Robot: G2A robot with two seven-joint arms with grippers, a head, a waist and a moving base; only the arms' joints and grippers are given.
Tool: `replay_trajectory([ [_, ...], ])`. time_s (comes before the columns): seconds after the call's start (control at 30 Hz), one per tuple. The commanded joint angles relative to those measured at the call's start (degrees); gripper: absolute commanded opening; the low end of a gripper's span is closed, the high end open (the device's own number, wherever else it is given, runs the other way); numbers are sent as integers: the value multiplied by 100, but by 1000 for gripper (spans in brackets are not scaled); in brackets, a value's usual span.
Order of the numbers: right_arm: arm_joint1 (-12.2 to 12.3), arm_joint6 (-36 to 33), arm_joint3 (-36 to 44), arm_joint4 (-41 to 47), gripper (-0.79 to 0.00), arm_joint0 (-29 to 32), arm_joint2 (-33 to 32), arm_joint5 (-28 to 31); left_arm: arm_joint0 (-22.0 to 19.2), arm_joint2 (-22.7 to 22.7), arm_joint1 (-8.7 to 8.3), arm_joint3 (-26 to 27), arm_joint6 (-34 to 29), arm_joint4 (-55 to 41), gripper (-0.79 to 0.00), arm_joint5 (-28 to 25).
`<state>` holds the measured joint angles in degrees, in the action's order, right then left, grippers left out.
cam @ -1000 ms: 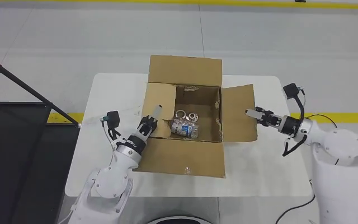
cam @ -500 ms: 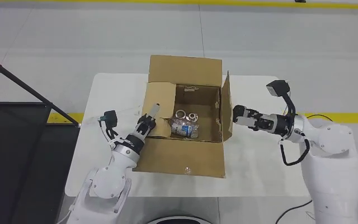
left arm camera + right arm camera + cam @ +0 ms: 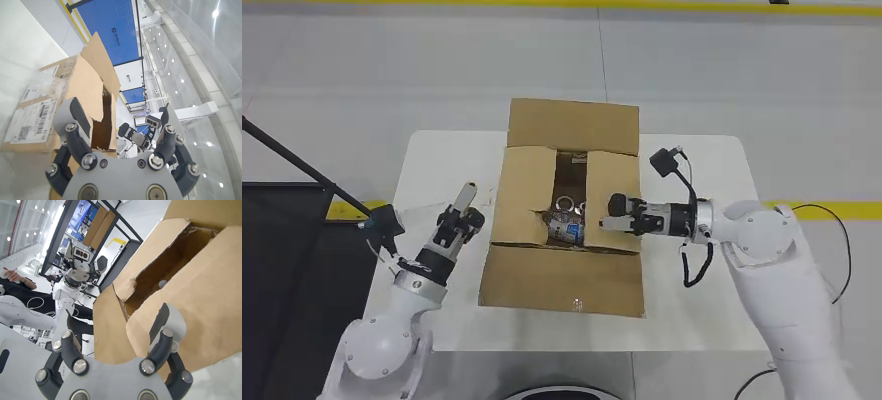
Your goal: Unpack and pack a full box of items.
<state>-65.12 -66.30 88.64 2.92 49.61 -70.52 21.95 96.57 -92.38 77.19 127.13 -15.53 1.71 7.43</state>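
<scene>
The cardboard box (image 3: 562,285) stands mid-table with its far flap laid back and its near flap hanging down. Inside lie a small bottle (image 3: 570,231) and metal rings (image 3: 575,207). My right gripper (image 3: 619,213) is at the box's right side, open, with the right flap (image 3: 170,323) folded inward beneath it. My left gripper (image 3: 464,214) hovers open over the table left of the box, apart from the folded-in left flap (image 3: 525,195). The left wrist view has the box's labelled side (image 3: 37,111) just beyond that gripper (image 3: 122,117).
White table (image 3: 427,180) has free room on both sides of the box. A black stand pole (image 3: 302,165) crosses the floor at the left. A cable (image 3: 827,215) trails off the right arm.
My right arm swung left and pushed the right flap from its outward spread up and over the opening. My left gripper drew back left, away from the left flap.
</scene>
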Motion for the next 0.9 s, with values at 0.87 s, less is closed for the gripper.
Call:
replay_trajectory([
  [0.87,26,459,-74,-615,0,-240,558,-8,790,-1103,-401,-772,-4241,-1577,0,-603],
])
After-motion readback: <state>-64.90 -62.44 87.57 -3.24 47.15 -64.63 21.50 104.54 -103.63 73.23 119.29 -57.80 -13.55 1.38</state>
